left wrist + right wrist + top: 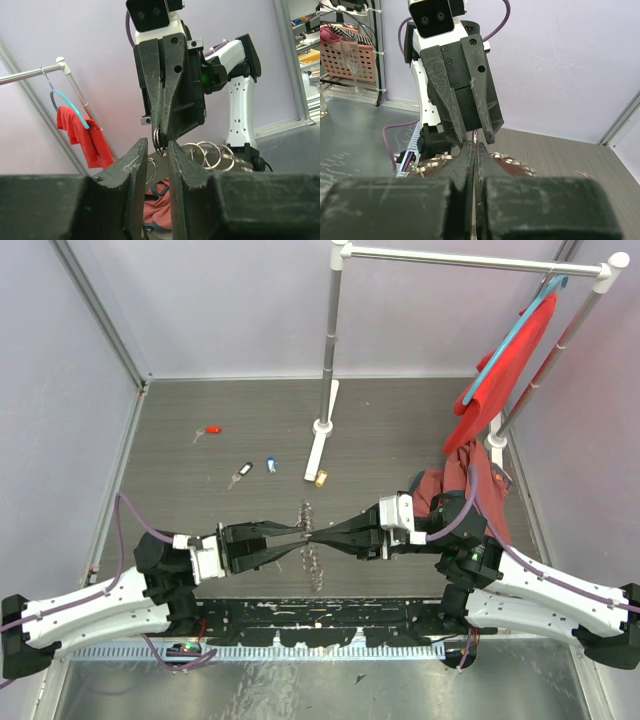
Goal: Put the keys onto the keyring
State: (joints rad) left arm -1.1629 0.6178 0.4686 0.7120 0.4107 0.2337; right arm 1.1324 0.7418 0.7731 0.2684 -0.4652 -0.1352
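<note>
Pinching the keyring [316, 572] edge-on between the arms, right pincer [318, 533] presumably holds it out for the left to take over; left pincer [300, 535] straddles it narrowly, grip unclear; keys [270, 466] lie well apart on table [400, 440].

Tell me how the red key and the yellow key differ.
The red key has a red head; the yellow key a yellow one. The red key lies far left, apart from the others; the yellow key lies beside the rack's white foot. The yellow key is nearer the keyring. Both lie loose on the table, not on the keyring.
</note>
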